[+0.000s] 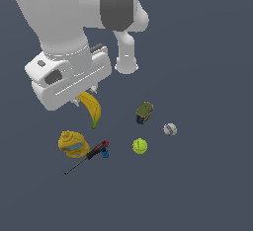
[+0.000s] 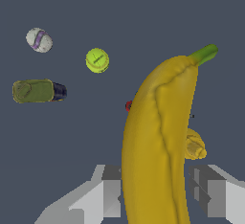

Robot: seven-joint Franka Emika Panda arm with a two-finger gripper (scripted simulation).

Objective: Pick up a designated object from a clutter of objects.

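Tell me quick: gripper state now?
Gripper: shut on the banana, one of the fingers on each side.

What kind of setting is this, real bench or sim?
Most likely a simulated test scene, not a real room: a flat, featureless dark floor, rendered items scattered on it such as a tennis ball and can, and a banana between the end effector fingers.

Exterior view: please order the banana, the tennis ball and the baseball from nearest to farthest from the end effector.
1. Banana: between the fingers of the end effector, hanging below it.
2. Tennis ball: toward the exterior view's lower right.
3. Baseball: farther toward the exterior view's right.
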